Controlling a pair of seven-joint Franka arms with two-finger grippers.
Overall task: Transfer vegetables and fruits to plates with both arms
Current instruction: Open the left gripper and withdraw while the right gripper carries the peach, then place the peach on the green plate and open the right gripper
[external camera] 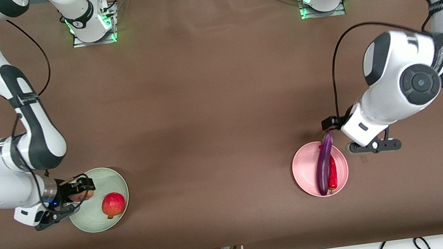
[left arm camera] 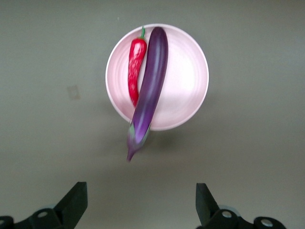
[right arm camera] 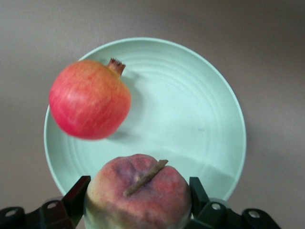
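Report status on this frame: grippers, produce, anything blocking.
Right gripper shut on peach over green plate, pomegranate on it. Left gripper open, empty, beside pink plate; eggplant and chili plated. Nothing blocking.

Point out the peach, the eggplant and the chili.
peach [right arm camera: 138, 198]: right wrist view, top, beside its stem.
eggplant [left arm camera: 151, 86]: left wrist view, mid-body.
chili [left arm camera: 135, 71]: left wrist view, red body.

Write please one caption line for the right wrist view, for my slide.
Right claw grips a peach over the green plate, where a pomegranate already lies.
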